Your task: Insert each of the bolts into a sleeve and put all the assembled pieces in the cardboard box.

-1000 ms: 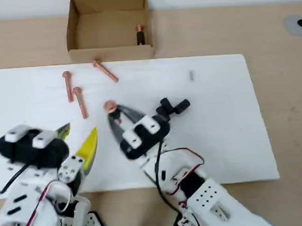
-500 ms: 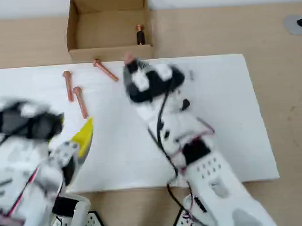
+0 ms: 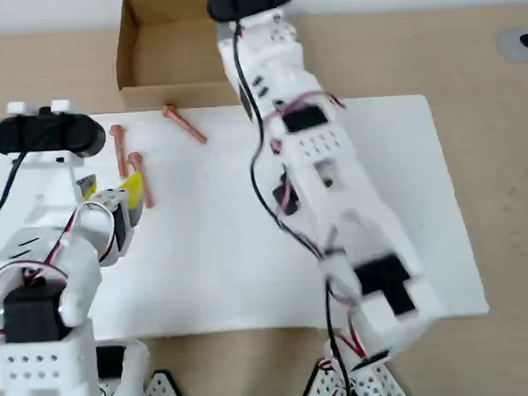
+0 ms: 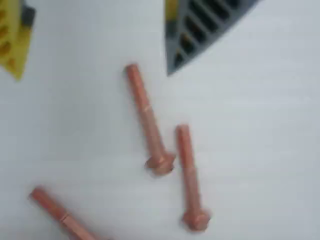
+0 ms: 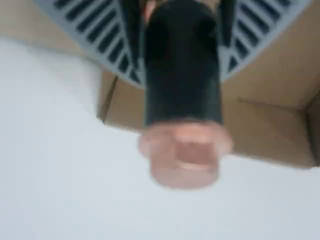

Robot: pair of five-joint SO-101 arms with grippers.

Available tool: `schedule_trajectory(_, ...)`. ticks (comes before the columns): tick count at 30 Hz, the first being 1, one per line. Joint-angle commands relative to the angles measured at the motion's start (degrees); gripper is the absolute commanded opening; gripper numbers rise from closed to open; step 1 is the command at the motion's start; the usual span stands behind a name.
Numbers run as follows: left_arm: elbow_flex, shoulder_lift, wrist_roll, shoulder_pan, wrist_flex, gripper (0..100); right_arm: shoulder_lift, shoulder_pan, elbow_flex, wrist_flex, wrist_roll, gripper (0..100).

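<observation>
One sleeve, black and with a copper bolt head poking from its near end, is clamped between the ribbed grey jaws of the right gripper, which press on it from both sides. In the high view this gripper is stretched out to the box, apparently over its right side, though the arm hides the inside there. The left gripper is spread wide, one yellow finger and one grey finger well apart, gripping nothing. It hangs just above the white sheet that covers most of the table. Three bolts lie loose on the sheet. Two lie just beside each other and nearly parallel, the shaft tip of the first between the open fingers. The third lies apart on a slant, close to the box's front wall. That makes three bare bolts, two filled sleeves, three empty sleeves and one box.
</observation>
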Motion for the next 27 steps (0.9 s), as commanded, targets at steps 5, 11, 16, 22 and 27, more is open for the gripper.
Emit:
schedule_trajectory(5, 4.6, 0.0, 0.3, -1.5, -1.1, 20, 23.2, 1.2, -31.8, 3.9, -0.1, 0.9)
schedule_trajectory(11, 6.4, 0.0, 0.3, -1.5, -1.1, 20, 40.3, 1.2, -51.6, 10.9, -0.2, 0.9)
schedule_trajectory(16, 6.4, 0.0, 0.3, -1.5, -1.1, 20, 51.9, 2.0, -65.9, 14.2, -0.2, 0.9)
schedule_trajectory(22, 6.4, 0.0, 0.4, -1.6, -0.7, 20, 62.2, 4.4, -77.5, 14.3, -0.2, 0.9)
schedule_trajectory(27, 6.6, 0.0, 0.6, -1.6, -0.6, 20, 66.3, 4.9, -81.0, 14.3, -0.3, 0.9)
